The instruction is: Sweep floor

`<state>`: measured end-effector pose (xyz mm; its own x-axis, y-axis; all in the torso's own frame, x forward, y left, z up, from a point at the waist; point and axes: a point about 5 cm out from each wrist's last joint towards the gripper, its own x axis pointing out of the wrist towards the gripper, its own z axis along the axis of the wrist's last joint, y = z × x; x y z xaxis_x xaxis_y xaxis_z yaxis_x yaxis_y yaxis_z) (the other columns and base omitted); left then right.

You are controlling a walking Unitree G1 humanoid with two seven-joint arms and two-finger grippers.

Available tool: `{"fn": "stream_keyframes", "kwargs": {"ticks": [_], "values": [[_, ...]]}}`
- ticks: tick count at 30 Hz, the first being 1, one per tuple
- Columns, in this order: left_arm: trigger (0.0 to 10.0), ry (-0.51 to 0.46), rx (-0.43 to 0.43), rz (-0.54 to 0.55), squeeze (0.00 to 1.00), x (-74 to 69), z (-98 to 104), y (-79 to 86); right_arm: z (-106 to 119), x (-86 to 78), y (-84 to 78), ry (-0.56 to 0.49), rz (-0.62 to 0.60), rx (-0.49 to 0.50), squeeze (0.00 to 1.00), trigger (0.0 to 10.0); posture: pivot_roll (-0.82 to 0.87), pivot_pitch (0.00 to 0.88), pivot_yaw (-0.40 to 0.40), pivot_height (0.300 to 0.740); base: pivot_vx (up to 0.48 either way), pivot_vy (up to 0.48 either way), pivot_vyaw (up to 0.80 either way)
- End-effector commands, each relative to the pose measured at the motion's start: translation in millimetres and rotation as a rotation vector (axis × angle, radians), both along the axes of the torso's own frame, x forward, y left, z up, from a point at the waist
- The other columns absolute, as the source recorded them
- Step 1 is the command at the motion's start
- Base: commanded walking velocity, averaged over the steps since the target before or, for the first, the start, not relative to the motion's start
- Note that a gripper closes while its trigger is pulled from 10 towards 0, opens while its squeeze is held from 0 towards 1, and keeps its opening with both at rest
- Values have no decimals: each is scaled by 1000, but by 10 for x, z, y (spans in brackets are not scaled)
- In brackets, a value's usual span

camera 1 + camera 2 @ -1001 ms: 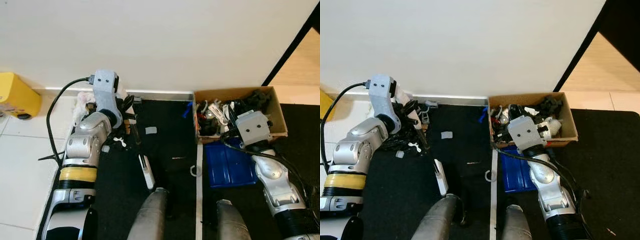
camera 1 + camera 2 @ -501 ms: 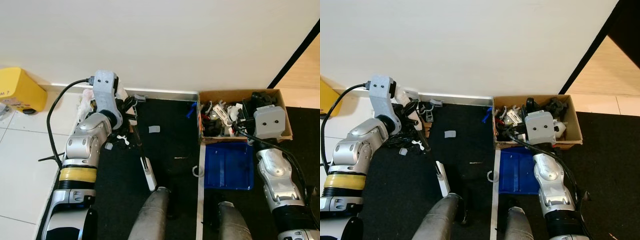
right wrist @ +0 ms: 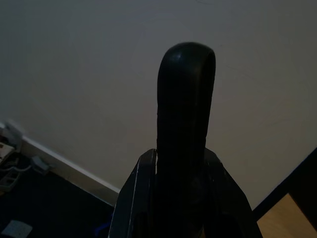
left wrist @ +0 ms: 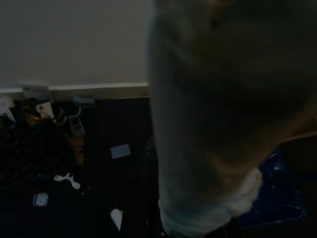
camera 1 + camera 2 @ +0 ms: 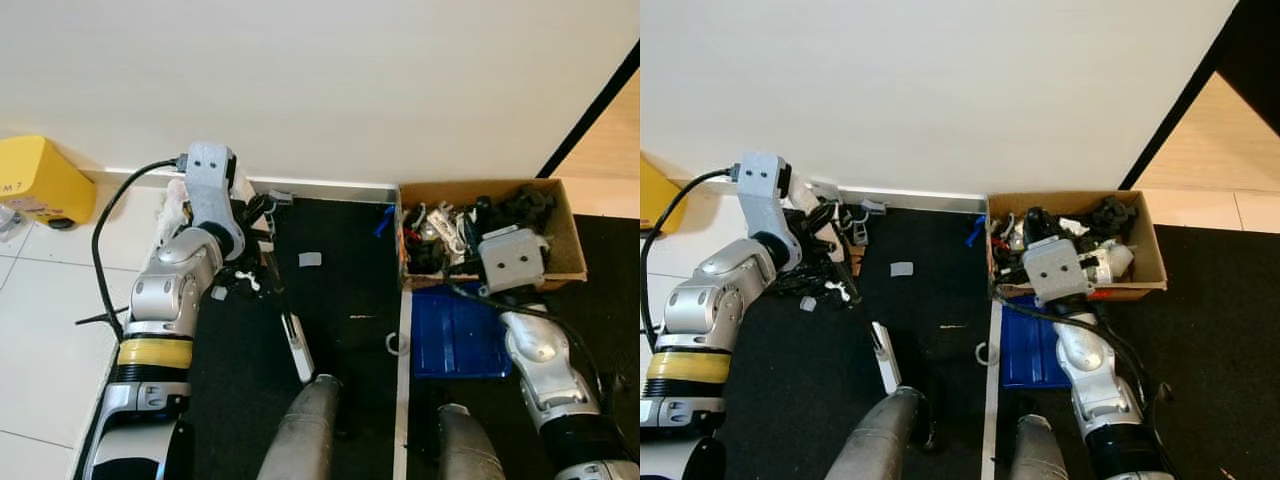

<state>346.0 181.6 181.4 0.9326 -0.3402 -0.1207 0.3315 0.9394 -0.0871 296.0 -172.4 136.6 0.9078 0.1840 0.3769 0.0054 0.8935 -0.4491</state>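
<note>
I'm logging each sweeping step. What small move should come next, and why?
Probably draw the broom in the left gripper toward the blue dustpan: small scraps lie on the black mat between them.

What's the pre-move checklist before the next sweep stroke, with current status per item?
1. Right gripper shut on the black handle: ok, fingers clamp both its sides.
2. Left gripper holding the broom: cannot tell, the left wrist view is dark and blocked.
3. Blue dustpan flat on the black mat, in front of the cardboard box: ok.
4. Debris gathered: not ok, the grey scrap, the white ring and the litter pile by the left arm lie outside the dustpan.
5. Path from pile to dustpan: cannot tell, the white bar lies on the mat between them.
</note>
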Motion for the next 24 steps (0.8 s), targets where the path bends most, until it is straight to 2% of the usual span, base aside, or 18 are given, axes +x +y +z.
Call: {"fn": "stream_keyframes", "kwargs": {"ticks": [1, 4, 9, 12, 13, 15, 18, 24], "values": [[10000, 7, -1, 11, 0, -31, -17, 33, -35, -75, 119, -15, 44, -22, 0, 10000, 148, 269, 151, 740, 0, 0, 0], [10000, 13, -8, 6, 0, -34, -34, 6, -175, -122, 150, 18, -24, 33, 0, 10000, 147, 266, 149, 740, 0, 0, 0], [10000, 13, -9, 6, 0, -35, -40, -1, -306, -173, 164, 63, -73, 67, 0, 10000, 146, 265, 145, 740, 0, 0, 0], [10000, 16, -4, 7, 0, -34, -66, -2, -434, -220, 92, 112, -151, 171, 0, 10000, 144, 264, 144, 740, 0, 0, 0], [10000, 16, -4, 7, 0, -34, -66, -2, -434, -220, 92, 112, -151, 171, 0, 10000, 144, 264, 144, 740, 0, 0, 0], [10000, 17, -3, 6, 0, -32, -74, -8, -455, -231, 32, 123, -187, 235, 0, 10000, 143, 264, 144, 740, 0, 0, 0], [10000, 20, -2, 3, 0, -31, -80, -11, -292, -238, 5, 62, -173, 245, 0, 10000, 144, 262, 144, 740, 0, 0, 0], [10000, 25, -2, 2, 0, -31, -95, -12, -45, -205, 6, -20, -106, 188, 0, 10000, 132, 258, 141, 740, 0, 0, 0]]}}
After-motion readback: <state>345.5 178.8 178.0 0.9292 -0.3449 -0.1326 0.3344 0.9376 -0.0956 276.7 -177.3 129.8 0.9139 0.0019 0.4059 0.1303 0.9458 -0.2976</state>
